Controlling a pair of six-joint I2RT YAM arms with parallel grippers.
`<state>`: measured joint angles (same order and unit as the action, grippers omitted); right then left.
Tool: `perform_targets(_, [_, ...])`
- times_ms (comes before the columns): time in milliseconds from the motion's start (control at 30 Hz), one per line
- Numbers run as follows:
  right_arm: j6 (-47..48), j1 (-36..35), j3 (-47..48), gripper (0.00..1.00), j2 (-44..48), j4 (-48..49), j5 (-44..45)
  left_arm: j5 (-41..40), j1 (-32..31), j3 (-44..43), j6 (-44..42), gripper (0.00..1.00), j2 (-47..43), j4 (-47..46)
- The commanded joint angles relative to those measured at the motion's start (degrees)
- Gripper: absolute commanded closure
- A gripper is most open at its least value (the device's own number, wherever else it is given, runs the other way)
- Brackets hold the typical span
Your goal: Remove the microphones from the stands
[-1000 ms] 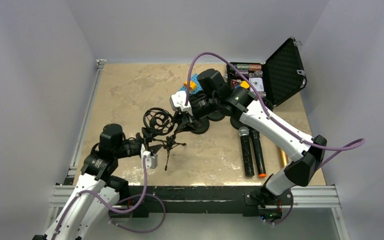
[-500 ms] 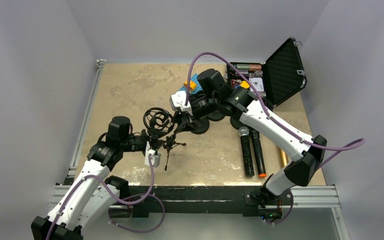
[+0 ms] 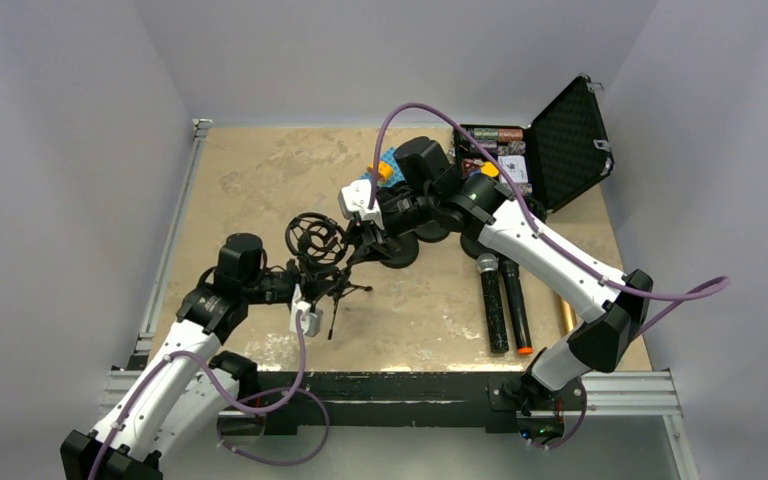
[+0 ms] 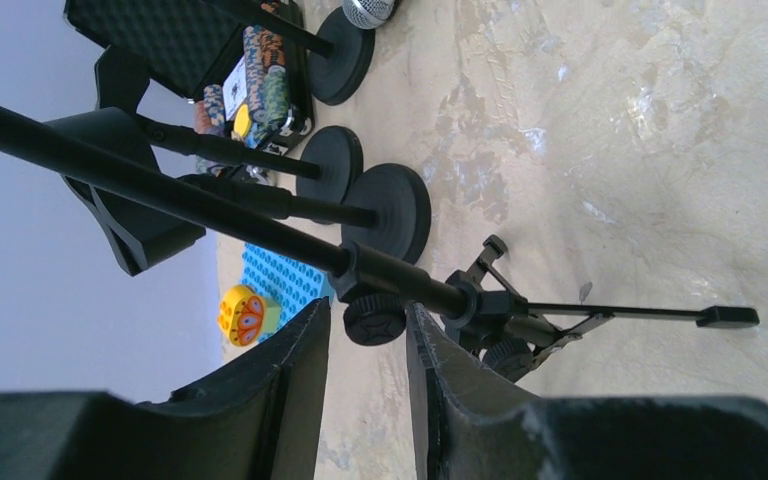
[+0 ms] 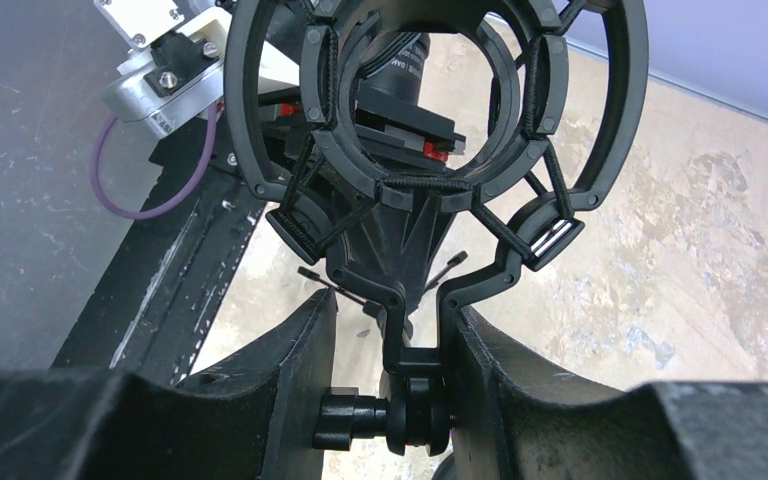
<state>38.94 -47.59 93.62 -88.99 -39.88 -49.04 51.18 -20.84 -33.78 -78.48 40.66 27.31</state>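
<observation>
A small black tripod stand carries a round shock mount. The mount's ring holds no microphone, and the left arm shows through it. My right gripper is shut on the mount's swivel joint, its pads against the thumbscrew and the bracket. My left gripper is closing round the clamp knob on the stand's pole, just above the tripod legs. Two handheld microphones lie side by side on the table to the right.
Several round-base stands sit just behind the tripod. An open black case with chips stands at the back right. A blue studded plate with a yellow toy lies behind the right arm. A gold tube lies by the right edge.
The left arm has swung in toward the stand and its jaws have narrowed round the pole's knob. The right gripper has kept its hold on the mount's joint.
</observation>
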Motion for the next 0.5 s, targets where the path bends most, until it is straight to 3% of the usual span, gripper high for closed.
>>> perform_targets(0, [-0.52, 0.22, 1.43, 0.99, -0.71, 3.58, -0.36, 1.91, -1.11, 0.82, 3.13, 0.64, 1.1, -6.32])
perform_targets(233, [-0.36, 0.23, 1.32, 0.99, -0.7, 3.38, 0.08, -1.53, -1.4, 0.12, 9.2, 0.79, 2.15, -7.82])
perform_targets(367, [0.46, 0.23, 1.21, 0.99, -0.49, 3.11, 0.16, -5.87, -1.3, -1.12, 20.6, 0.9, 2.14, -9.27])
perform_targets(467, [1.88, 0.27, 1.25, 1.0, -0.31, 2.44, 0.32, -9.35, -0.89, -2.43, 34.3, 1.0, 2.46, -10.01])
